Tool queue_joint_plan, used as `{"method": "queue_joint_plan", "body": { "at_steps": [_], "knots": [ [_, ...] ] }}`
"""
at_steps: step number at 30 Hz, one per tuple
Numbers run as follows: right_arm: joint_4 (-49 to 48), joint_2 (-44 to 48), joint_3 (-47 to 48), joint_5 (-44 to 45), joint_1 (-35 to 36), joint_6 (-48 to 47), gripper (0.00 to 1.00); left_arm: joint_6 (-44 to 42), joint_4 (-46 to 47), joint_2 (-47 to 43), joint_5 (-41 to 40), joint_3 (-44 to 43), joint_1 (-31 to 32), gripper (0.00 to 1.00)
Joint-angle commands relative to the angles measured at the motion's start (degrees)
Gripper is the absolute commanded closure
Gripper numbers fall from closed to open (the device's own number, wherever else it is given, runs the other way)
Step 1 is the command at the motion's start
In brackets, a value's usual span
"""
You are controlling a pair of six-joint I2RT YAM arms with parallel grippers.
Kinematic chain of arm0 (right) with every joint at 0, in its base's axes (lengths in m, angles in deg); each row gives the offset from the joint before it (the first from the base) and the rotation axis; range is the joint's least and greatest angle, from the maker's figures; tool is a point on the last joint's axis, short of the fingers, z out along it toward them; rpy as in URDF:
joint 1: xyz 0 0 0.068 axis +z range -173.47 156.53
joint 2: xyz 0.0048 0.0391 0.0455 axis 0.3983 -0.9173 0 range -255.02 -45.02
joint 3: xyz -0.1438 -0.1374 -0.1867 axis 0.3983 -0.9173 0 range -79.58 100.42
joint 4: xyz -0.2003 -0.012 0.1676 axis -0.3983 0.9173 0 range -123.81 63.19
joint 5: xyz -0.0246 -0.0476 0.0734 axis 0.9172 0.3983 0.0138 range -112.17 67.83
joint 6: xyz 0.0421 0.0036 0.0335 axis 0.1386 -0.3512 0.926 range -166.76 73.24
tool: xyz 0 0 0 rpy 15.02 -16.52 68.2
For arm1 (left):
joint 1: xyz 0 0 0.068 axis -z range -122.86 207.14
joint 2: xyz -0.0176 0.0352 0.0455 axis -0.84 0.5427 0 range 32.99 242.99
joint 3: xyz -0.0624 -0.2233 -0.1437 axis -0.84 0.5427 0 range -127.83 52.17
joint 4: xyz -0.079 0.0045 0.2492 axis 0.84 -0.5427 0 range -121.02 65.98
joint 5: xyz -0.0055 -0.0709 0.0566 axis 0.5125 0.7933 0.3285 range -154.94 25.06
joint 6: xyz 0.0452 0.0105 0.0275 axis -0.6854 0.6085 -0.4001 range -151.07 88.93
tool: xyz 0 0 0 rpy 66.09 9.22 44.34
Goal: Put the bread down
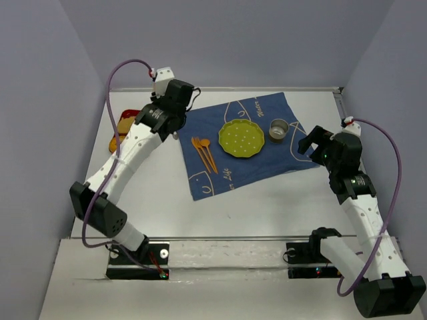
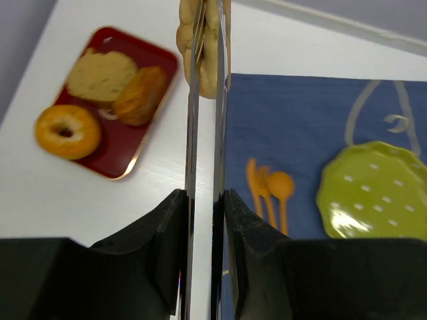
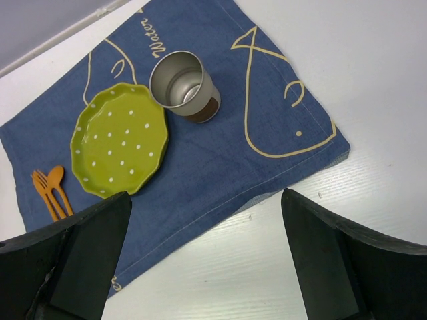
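Your left end effector (image 2: pixel 205 27) fills the near part of its wrist view, its two thin fingers (image 2: pixel 192 133) drawn almost together and pinched on the bread (image 2: pixel 184 37) at their tips. You can see the pale tan piece bulging out on either side of the blades, over the line where the white worktop (image 2: pixel 120 213) meets the left edge of the blue mat (image 2: pixel 300 113). It is clear of the red tray (image 2: pixel 110 163), which sits to the left on the worktop. That tray holds an orange ring donut (image 2: pixel 67 131), an oval tan bread piece (image 2: pixel 100 75) and a darker golden piece (image 2: pixel 140 95) leaning against it. On the mat to the right lie the orange cutlery (image 2: pixel 267 193) and, beyond it, the green dotted plate (image 2: pixel 373 193), which has nothing on it. Your right end effector (image 3: pixel 207 267) hangs over the mat's right corner with its fingers spread wide and nothing between them. From its wrist view, the metal cup (image 3: pixel 183 87) stands upright just beside the plate, on the mat.
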Motion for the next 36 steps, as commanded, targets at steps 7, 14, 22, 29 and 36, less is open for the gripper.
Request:
{"method": "queue_joint_plan", "body": {
  "at_steps": [7,14,22,29,36],
  "knots": [
    [-1.7,1.2,0.4,0.7,-0.1,-0.5,0.0,-10.0,15.5,3.7,17.8,-2.8,17.1,0.94],
    [-1.7,2.8,0.0,1.1,-0.1,-0.6,0.0,-9.4,26.0,7.6,35.2,1.0,18.9,0.94],
    [-1.5,3.2,-0.3,1.2,-0.1,-0.7,0.0,-7.2,28.4,8.9,38.3,5.1,17.1,0.94],
    [-1.6,3.3,-0.2,1.5,-0.1,-0.7,0.0,-4.6,34.4,9.8,51.3,12.8,11.8,0.94],
    [-1.5,3.5,-0.3,1.8,-0.1,-0.5,0.0,-3.4,34.7,8.8,53.1,16.8,8.2,0.94]
  ]
}}
